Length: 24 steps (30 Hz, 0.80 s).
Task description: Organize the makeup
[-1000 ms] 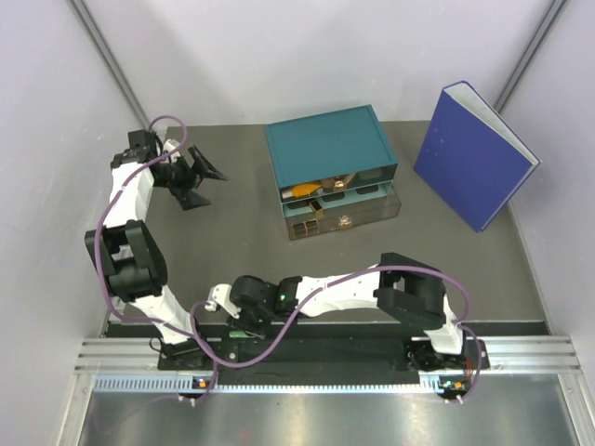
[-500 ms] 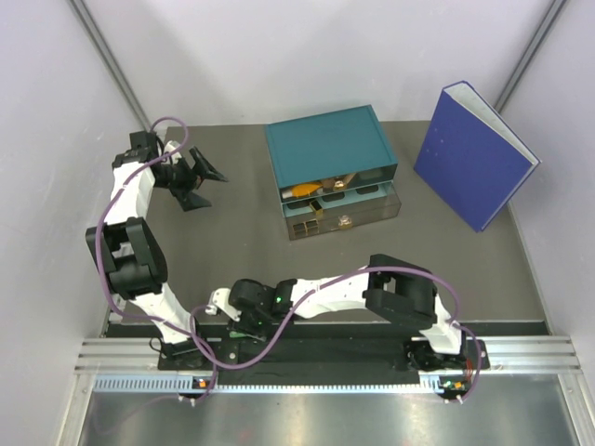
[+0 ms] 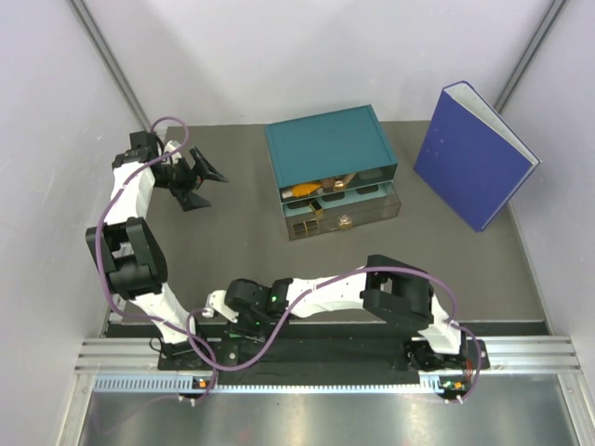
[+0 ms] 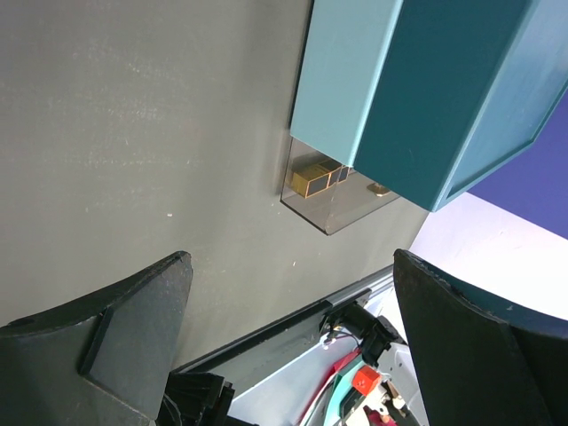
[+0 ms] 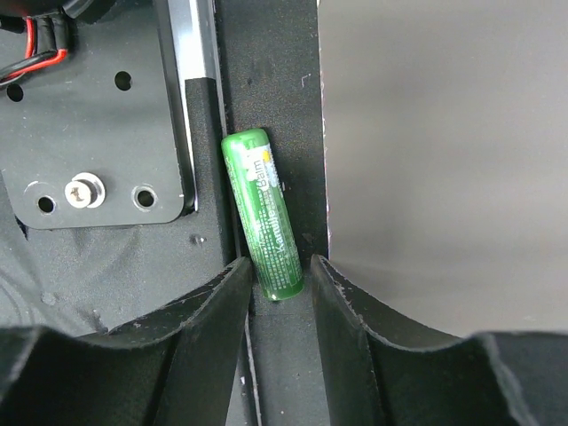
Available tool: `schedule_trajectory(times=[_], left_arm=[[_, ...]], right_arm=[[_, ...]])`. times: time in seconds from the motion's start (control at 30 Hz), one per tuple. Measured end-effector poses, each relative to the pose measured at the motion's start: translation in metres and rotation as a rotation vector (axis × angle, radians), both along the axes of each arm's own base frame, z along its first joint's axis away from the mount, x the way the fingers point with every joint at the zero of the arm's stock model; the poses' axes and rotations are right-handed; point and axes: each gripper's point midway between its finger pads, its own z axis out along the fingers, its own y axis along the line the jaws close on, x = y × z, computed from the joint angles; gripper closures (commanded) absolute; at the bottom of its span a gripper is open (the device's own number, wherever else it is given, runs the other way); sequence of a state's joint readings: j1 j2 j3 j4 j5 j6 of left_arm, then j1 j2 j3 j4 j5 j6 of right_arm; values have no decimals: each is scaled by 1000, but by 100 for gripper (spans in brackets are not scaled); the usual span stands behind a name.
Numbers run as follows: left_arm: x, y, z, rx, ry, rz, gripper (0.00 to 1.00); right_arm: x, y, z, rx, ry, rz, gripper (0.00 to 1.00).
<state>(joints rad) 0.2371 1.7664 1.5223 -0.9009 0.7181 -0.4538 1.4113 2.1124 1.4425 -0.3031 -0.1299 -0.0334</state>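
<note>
The right hand [image 5: 280, 271] is down at a green tube [image 5: 263, 209] of makeup that lies in a groove of the black rail [image 5: 271, 53], well nearer than the teal drawer box [image 3: 325, 149] and to its left. Its fingers stand narrowly parted, straddling the tube's near end without clearly pinching it. A good grasp likely means shifting toward the tube's middle, closing squarely across it, then lifting straight up. The left hand [image 3: 200, 177] hovers wide, left of the box.
</note>
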Motion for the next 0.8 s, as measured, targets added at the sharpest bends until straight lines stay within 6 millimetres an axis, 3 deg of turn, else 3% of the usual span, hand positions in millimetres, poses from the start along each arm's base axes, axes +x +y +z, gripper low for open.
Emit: schedule_trajectory(times=[0.33, 0.47, 0.7, 0.8], left_arm=[[0, 0, 0, 4, -5, -5, 1], [0, 0, 0, 4, -5, -5, 1], [0, 0, -2, -1, -4, -6, 1], [0, 0, -5, -3, 2, -7, 1]], right_arm=[[-1, -2, 1, 13, 0, 20, 100], [-2, -8, 15, 37, 12, 25, 100], [-14, -50, 19, -68, 37, 46, 100], [-14, -63, 22, -96, 32, 43, 93]])
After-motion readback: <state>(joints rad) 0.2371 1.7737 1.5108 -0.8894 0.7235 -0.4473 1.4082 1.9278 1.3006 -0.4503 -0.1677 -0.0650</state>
